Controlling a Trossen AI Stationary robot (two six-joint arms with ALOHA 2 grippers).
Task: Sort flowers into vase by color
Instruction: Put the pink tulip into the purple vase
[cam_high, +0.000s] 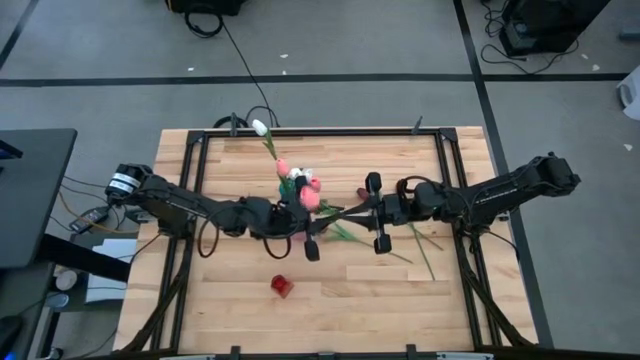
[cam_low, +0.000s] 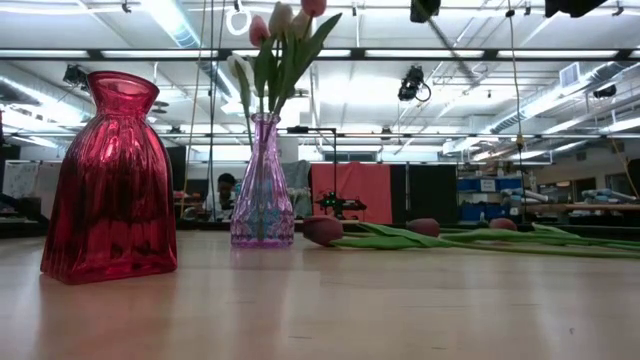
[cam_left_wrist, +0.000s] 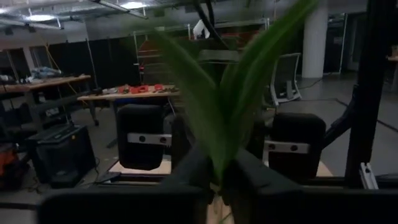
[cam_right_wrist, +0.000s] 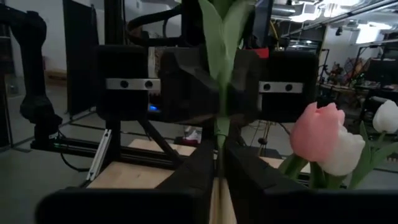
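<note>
Both arms meet high over the table's middle. My left gripper and my right gripper face each other, each shut on the same green tulip stem. Its leaves rise above the fingers and its head is out of the wrist views. A clear purple vase stands just left of the grippers. It holds pink tulips and white tulips. A red vase stands nearer the front edge. Maroon tulips lie flat on the table under the right arm. My left gripper pinches the stem between its two fingers, just below where the leaves spread. The fingers come level from the table's left and lie across the stem. The stem stands upright, clear of the table. My right gripper pinches the same stem between its two fingers, below the leaves. The fingers come level from the table's right, across the stem, opposite my left gripper. The stem stands upright between them.
A white tulip leans from the purple vase toward the far edge. Loose stems lie on the table's right half. The red vase shows in the high view near the front. A black frame rims the table.
</note>
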